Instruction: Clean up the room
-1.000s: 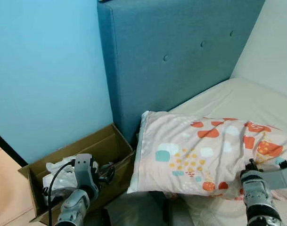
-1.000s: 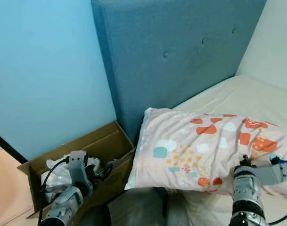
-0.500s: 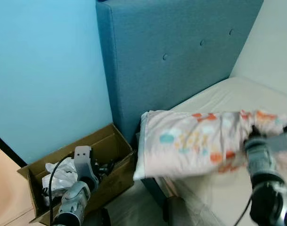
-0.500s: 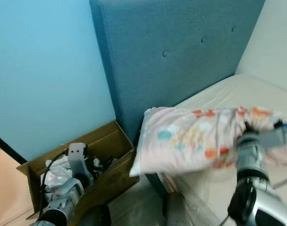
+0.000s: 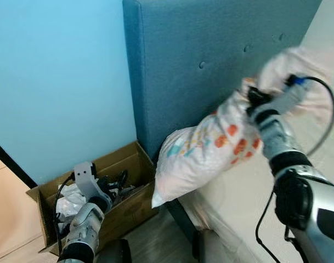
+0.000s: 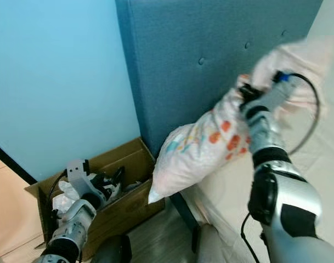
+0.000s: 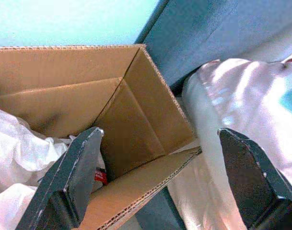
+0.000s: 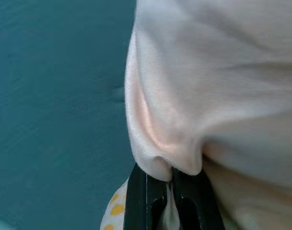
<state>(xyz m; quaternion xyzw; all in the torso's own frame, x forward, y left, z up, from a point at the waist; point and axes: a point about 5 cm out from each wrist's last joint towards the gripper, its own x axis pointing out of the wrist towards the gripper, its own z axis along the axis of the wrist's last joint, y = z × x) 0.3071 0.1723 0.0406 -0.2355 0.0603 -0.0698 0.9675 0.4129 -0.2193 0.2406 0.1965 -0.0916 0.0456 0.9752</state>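
2 right fingers [image 8: 141, 196] pinch the pillow's [image 5: 210, 145] fabric between them.

My right gripper [image 8: 168, 191], of smooth black plastic, pinches the soft pale-pink printed cloth pillow [image 5: 210, 148], faintly satiny. Behind it stands the blue headboard [image 5: 199, 55] of matt woven fabric, button-tufted. My left gripper [image 7: 160, 177], matt black, hangs over the brown corrugated cardboard box [image 7: 136, 120] holding crumpled glossy white plastic [image 7: 11, 143].
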